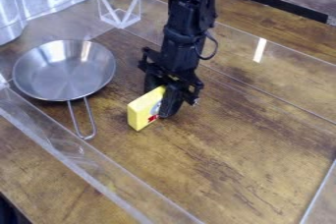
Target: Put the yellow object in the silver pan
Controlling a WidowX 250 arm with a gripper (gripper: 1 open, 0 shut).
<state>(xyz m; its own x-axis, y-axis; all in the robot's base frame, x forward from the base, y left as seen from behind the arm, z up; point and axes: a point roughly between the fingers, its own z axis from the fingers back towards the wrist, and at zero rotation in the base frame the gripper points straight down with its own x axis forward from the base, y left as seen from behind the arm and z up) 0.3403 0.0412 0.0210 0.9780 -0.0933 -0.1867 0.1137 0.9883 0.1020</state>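
Note:
The yellow object [143,112], a small block with a red-and-white label on one face, stands tipped on the wooden table just left of centre. My gripper [163,98] comes down almost vertically from above and is shut on the block's far end, the black fingers pinching its sides. The silver pan [61,69], round, shallow and shiny, rests on the table at the left with nothing in it. Its thin wire-loop handle [82,118] points toward the front edge. The block sits a short way right of the pan's rim.
A clear plastic stand [120,10] sits at the back behind the pan. A transparent raised wall [79,159] runs along the table's front left edge. Bare wooden tabletop [250,140] spreads to the right and front.

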